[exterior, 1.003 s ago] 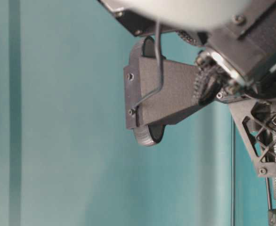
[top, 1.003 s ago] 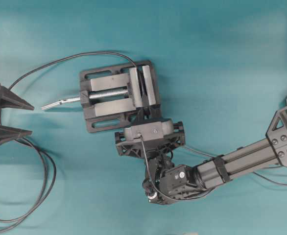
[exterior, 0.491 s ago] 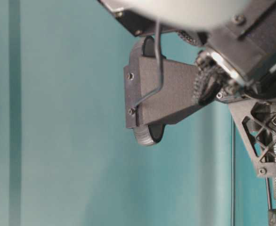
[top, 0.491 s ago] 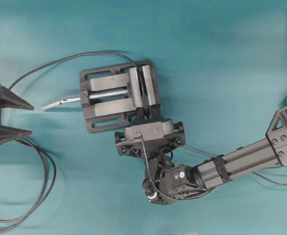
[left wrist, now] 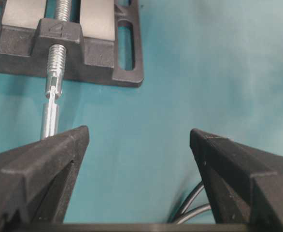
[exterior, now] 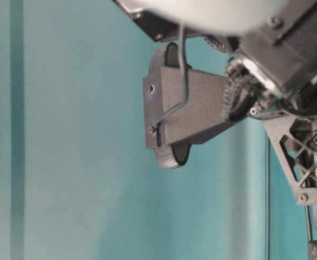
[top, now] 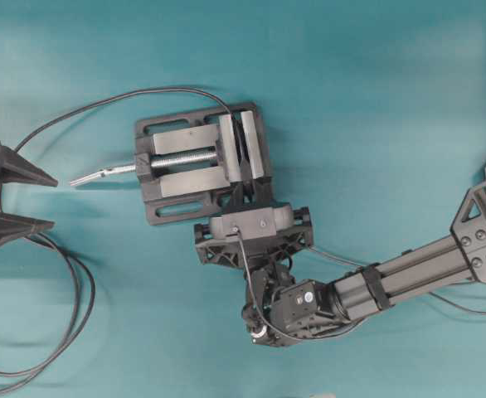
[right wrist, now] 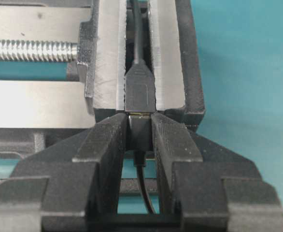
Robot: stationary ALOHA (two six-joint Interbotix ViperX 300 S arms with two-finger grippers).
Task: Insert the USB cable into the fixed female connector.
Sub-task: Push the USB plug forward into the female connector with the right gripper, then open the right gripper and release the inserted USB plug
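Squarely at the centre of the teal surface [top: 376,99], a grey metal vise [top: 200,162] clamps the fixed female connector [right wrist: 140,92] between its plates, the socket's thin lead [right wrist: 136,29] running away toward twelve o'clock in the right wrist view. Pressed in from six o'clock, the right hand [right wrist: 139,128] pinches the plug of the USB cable [right wrist: 140,129], whose tip meets the connector's mouth; its cord [right wrist: 145,186] trails back between the fingers [right wrist: 103,145]. At nine o'clock in the overhead view, the left hand [top: 15,200] sits spread wide and holds nothing, well apart from the vise. The silver screw rod [top: 102,174] juts toward it. Looped dark cables [top: 75,315] lie at seven o'clock.
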